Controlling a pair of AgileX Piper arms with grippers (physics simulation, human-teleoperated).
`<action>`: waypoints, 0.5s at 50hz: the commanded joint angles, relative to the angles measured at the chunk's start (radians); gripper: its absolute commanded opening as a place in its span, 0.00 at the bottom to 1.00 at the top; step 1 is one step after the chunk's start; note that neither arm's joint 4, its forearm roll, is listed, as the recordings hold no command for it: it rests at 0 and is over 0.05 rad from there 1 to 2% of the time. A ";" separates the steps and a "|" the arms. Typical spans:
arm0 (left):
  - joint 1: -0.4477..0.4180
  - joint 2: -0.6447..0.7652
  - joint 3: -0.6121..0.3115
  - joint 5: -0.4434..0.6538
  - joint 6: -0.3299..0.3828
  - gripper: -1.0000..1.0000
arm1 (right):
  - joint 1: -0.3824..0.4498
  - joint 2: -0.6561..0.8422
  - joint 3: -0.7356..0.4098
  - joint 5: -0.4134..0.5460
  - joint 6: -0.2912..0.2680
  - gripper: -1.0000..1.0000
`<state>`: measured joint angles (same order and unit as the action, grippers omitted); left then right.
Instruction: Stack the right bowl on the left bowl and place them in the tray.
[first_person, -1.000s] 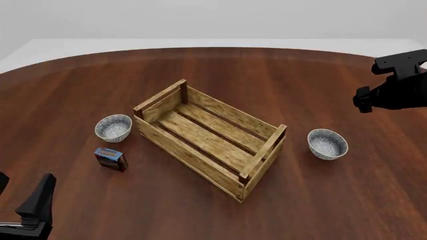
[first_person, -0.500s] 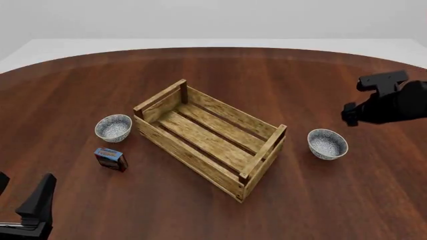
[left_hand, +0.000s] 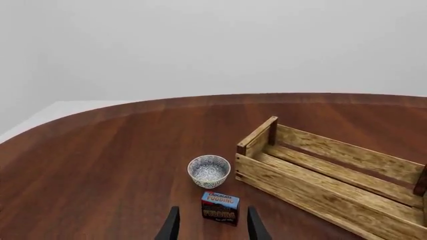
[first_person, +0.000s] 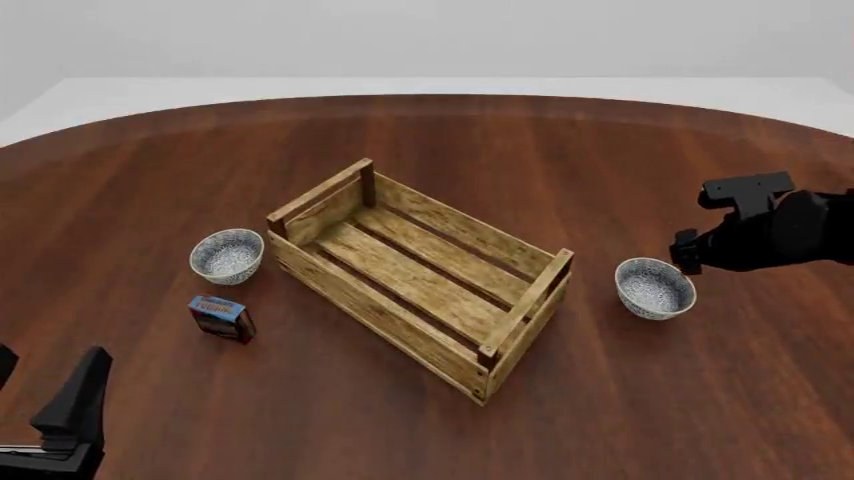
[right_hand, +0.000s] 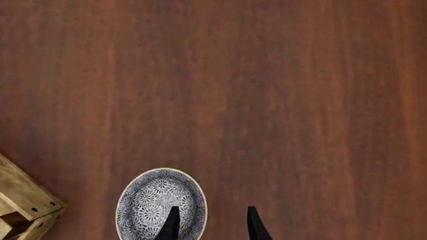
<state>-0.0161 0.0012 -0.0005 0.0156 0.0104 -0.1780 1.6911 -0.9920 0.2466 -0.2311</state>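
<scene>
The right bowl (first_person: 655, 288), white with a blue-grey floral pattern, stands on the table right of the tray (first_person: 380, 297). My right gripper (first_person: 686, 256) hovers just above the bowl's far right rim. In the right wrist view the right gripper (right_hand: 212, 227) is open, with one fingertip over the right bowl (right_hand: 157, 202) and the other outside its rim. The left bowl (first_person: 227, 255) sits left of the tray. My left gripper (first_person: 47, 390) is open and low at the near left. In its own view the left gripper (left_hand: 212, 227) points toward the left bowl (left_hand: 209, 170).
A small blue-and-red box (first_person: 220, 317) lies just in front of the left bowl; in the left wrist view the box (left_hand: 220, 206) sits between my fingers and that bowl. The tray (left_hand: 300, 192) lies diagonally across the table's middle, and its corner (right_hand: 20, 200) shows near the right bowl.
My right arm has come down and to the left, from high at the far right to just over the right bowl. The left arm, both bowls and the tray have not moved.
</scene>
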 joint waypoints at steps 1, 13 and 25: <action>-0.003 0.000 0.000 0.001 -0.005 1.00 | 0.004 0.037 0.020 -0.037 0.014 1.00; -0.006 0.001 0.000 0.003 -0.004 1.00 | 0.011 0.087 0.028 -0.074 0.019 1.00; -0.005 0.000 0.000 0.004 -0.003 1.00 | 0.007 0.131 0.046 -0.116 0.024 1.00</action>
<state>-0.0209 0.0018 -0.0002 0.0182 0.0075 -0.1702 1.7871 -0.9601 0.1635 -0.2124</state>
